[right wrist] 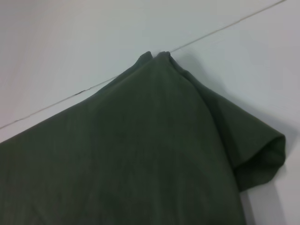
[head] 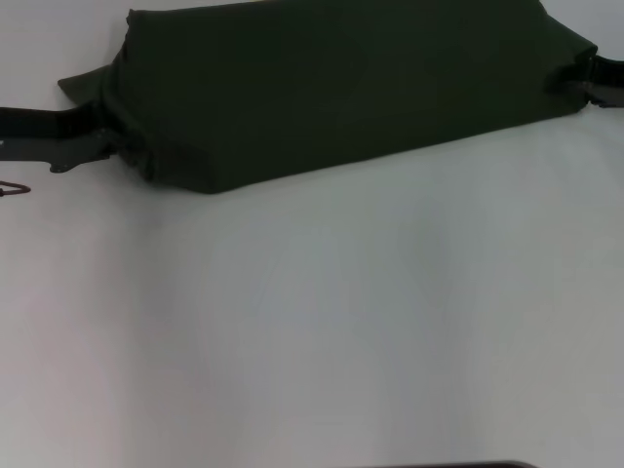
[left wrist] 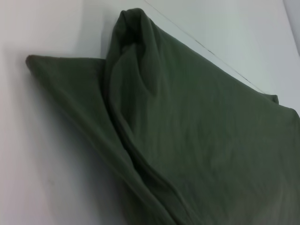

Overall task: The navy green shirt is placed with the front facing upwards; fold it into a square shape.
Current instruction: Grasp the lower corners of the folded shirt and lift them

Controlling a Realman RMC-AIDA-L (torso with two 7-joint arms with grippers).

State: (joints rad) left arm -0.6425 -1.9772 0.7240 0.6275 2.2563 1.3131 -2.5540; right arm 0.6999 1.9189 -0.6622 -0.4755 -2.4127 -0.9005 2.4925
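Dark olive cotton spans the far part of the white counter (head: 312, 331), and that is the navy green shirt (head: 341, 88), folded into a long band with only plain fabric showing, no lettering. I take it to be folded over once already, since a doubled edge runs along its near side.

On the left, my left gripper (head: 122, 151) sits at the band's near left corner, the cloth bunched against it, just below a sleeve tip that pokes out sideways. I judge I am pinching that corner so the layers stay together for the next fold, but the cloth hides my fingers and I cannot tell whether they are closed. My left wrist view shows only the shirt's stacked layers and that sleeve lying flat.

On the right, my right gripper (head: 585, 83) meets the band's right end, again half buried in fabric; I cannot tell its state either. My right wrist view shows a rolled sleeve opening beside the hem.
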